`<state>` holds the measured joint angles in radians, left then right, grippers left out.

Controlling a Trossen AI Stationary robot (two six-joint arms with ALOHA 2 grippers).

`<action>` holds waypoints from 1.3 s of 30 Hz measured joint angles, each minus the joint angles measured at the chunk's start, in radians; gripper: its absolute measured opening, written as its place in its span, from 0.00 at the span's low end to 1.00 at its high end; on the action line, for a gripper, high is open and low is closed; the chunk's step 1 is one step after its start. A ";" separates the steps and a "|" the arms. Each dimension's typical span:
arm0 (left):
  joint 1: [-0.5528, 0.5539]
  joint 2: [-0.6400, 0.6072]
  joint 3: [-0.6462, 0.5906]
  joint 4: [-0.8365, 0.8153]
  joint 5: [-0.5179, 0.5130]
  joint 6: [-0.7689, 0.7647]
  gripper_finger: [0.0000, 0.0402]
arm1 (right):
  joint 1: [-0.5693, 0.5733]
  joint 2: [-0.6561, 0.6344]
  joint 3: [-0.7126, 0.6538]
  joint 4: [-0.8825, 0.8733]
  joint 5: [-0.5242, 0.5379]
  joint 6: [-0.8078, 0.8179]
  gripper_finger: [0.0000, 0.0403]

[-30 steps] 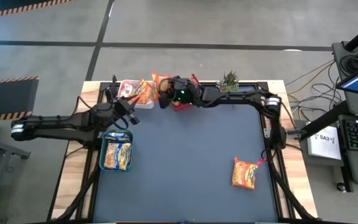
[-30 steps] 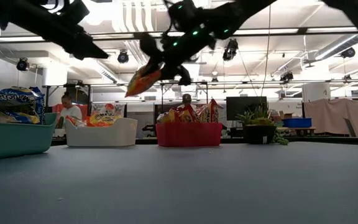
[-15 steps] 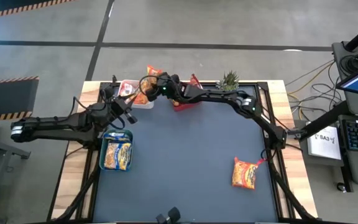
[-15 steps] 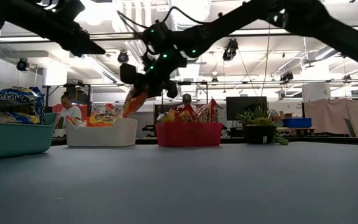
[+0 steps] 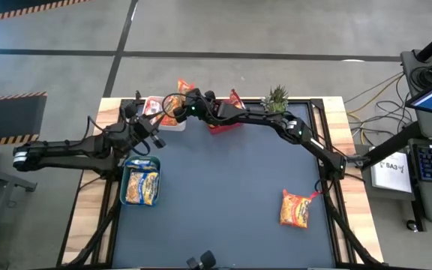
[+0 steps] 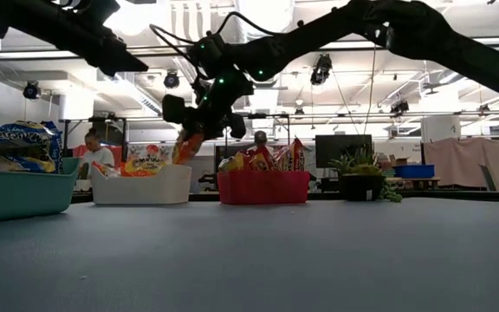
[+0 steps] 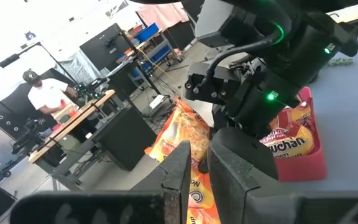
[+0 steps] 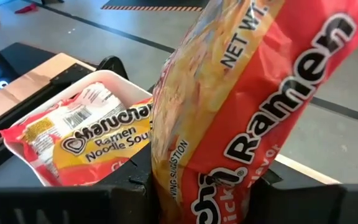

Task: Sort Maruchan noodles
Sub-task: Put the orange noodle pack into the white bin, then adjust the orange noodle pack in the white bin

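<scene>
My right gripper (image 5: 187, 103) (image 6: 194, 132) reaches across the far side of the table and is shut on an orange ramen packet (image 5: 184, 87) (image 6: 186, 148) (image 8: 241, 112), over the right end of the white bin (image 5: 153, 104) (image 6: 141, 184). That bin holds orange packets (image 8: 86, 140). The red bin (image 5: 223, 126) (image 6: 264, 186) holds red ones. The teal bin (image 5: 124, 187) (image 6: 16, 195) holds yellow-blue ones. One more orange packet (image 5: 296, 208) lies flat near the table's right edge. My left gripper (image 5: 156, 139) (image 7: 199, 162) hovers empty between the white and teal bins, fingers almost together. My right gripper pinches the orange packet between its two fingers by one end (image 8: 188, 180). It comes from the table's right, slanting down toward the far left. The packet is lifted clear and hangs tilted below the fingers; its lower end (image 6: 183, 156) is just above the white bin's rim.
A small potted plant (image 5: 276, 96) (image 6: 360, 178) stands at the far edge, right of the red bin. The dark mat's middle and near part carry nothing but the one packet. People sit at desks in the room beyond the far edge.
My right gripper has carried the orange packet from above the gap between the white and red bins toward the table's left and a little down, ending over the white bin's right end. The packet has tipped from slanting out sideways to hanging more steeply. The gripper has stayed shut on it.
</scene>
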<state>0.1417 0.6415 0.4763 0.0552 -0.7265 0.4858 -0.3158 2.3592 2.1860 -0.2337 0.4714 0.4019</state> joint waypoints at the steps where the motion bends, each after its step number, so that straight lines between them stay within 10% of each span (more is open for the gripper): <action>1: 0.000 0.000 0.000 0.003 0.000 0.000 0.09 | 0.001 0.000 0.000 0.000 0.000 0.001 0.34; 14: 0.000 0.005 0.000 0.014 0.003 0.000 0.09 | 0.026 0.000 0.000 0.000 -0.011 -0.033 0.46; 39: 0.000 0.008 0.000 0.021 0.003 0.003 0.09 | 0.049 -0.030 -0.003 -0.010 -0.086 -0.108 0.26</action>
<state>0.1413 0.6491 0.4763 0.0765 -0.7235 0.4892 -0.2668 2.3294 2.1833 -0.2437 0.3856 0.2939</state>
